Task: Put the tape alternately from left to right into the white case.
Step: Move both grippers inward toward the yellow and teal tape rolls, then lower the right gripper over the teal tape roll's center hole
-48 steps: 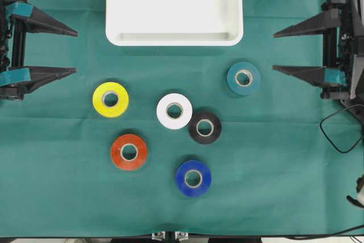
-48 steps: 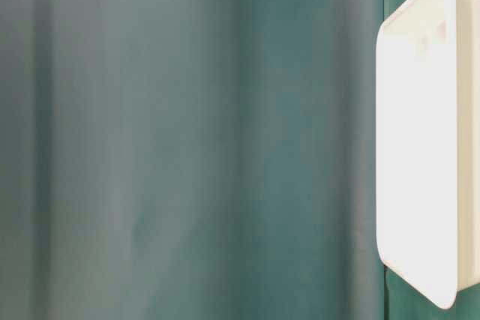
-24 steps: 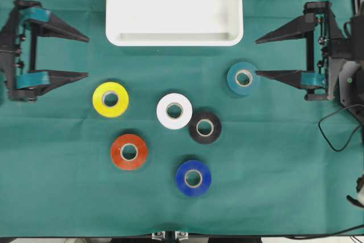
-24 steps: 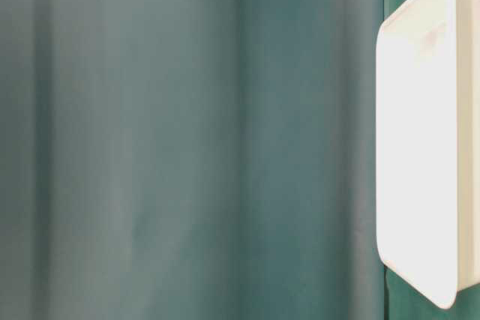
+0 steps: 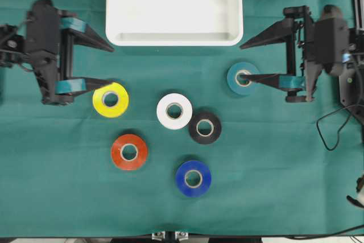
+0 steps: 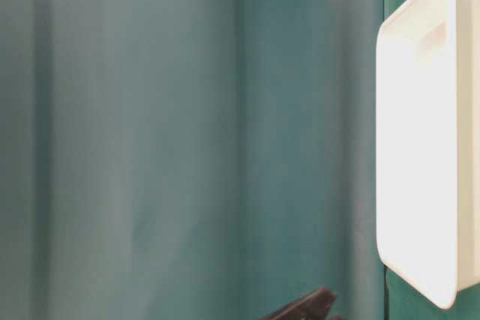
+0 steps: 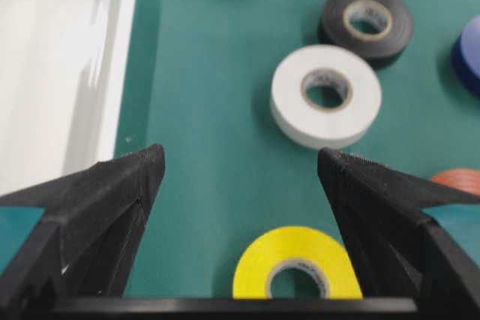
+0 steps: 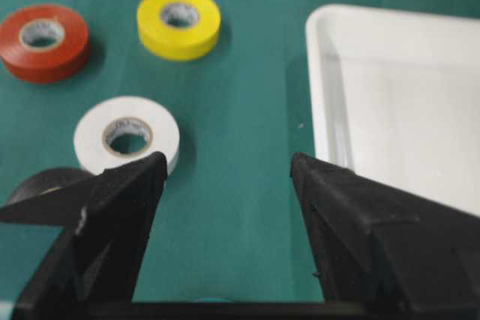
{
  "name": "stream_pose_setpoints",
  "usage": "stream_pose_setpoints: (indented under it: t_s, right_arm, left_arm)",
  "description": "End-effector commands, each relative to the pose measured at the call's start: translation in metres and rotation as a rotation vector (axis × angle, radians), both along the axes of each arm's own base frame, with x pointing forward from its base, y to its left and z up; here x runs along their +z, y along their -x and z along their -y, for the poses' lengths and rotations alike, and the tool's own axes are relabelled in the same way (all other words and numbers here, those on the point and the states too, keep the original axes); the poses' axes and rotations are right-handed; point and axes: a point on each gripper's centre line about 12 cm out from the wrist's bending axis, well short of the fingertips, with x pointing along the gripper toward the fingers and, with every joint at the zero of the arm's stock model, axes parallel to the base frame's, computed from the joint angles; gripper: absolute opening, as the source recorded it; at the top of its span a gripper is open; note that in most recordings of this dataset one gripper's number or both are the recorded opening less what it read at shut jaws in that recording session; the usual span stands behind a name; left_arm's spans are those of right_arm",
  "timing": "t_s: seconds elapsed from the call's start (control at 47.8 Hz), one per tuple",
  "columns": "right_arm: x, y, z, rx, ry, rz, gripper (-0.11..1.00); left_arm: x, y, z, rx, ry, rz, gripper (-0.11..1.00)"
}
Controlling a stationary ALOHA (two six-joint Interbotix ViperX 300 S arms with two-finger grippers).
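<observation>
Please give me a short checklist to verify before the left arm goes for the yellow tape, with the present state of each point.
1. Left gripper open, nothing held: ok.
2. Yellow tape lies flat and apart from the other rolls: ok.
3. Yellow tape centred between the jaws: not ok; in the left wrist view it sits toward one finger.
4. White case has no rolls in its visible part: ok.
5. Right gripper open: ok.
6. Whether the right finger touches the teal tape: cannot tell.

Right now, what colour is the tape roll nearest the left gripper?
Yellow roll, clearest in the overhead view.
</observation>
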Motion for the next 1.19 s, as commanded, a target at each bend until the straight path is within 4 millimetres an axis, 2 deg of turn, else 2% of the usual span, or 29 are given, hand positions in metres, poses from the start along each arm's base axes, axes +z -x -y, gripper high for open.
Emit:
stream_pose_setpoints:
  t_s: [0.0,0.377,0.607,0.837,1.172]
  right_arm:
    - [0.006,-0.010,0.001,-0.001,0.000,0.008,0.77]
    - [-0.018,-0.037,0.001,-0.012,-0.023,-0.132,0.77]
    - [-0.034,-0.048,0.001,-0.013,-0.025,-0.202,0.77]
    - [-0.039,-0.053,0.001,-0.012,-0.025,-0.217,0.77]
    - [-0.042,-0.050,0.001,-0.013,-0.027,-0.259,0.77]
  left_arm:
    - [0.007,-0.010,0.000,0.002,0.004,0.011,0.65]
    - [-0.014,-0.030,0.000,0.001,0.005,-0.092,0.65]
    - [-0.022,-0.035,0.000,0.001,0.005,-0.146,0.65]
    - [-0.024,-0.035,0.000,0.000,0.005,-0.167,0.65]
    - [-0.026,-0.033,0.000,0.000,0.006,-0.178,0.65]
